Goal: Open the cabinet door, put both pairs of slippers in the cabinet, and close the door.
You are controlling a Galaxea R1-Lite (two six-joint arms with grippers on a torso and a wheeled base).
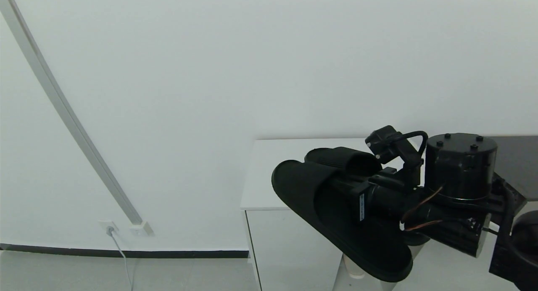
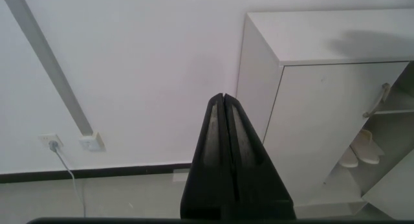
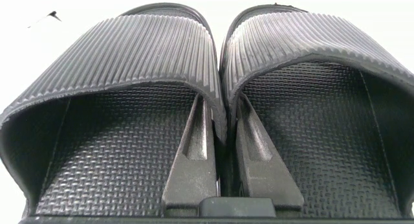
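My right gripper [image 1: 357, 190] is shut on a pair of black slippers [image 1: 311, 190], held side by side in the air in front of the white cabinet [image 1: 294, 169]. In the right wrist view its fingers [image 3: 194, 159] reach inside the black slippers [image 3: 129, 68] and pinch their two inner walls together. My left gripper [image 2: 224, 101] is shut with nothing in it, out to the left of the cabinet [image 2: 323, 36]. The left cabinet door [image 2: 323, 127] with its handle [image 2: 377, 101] is shut; the right door stands open. A pair of white slippers [image 2: 362, 148] lies on a shelf inside.
A white wall runs behind and to the left of the cabinet, with a slanted grey conduit [image 1: 63, 106] and a socket with a plugged cable [image 1: 111, 231] low down. Grey floor [image 1: 126, 274] lies left of the cabinet. A dark surface [image 1: 519, 156] adjoins the cabinet top on the right.
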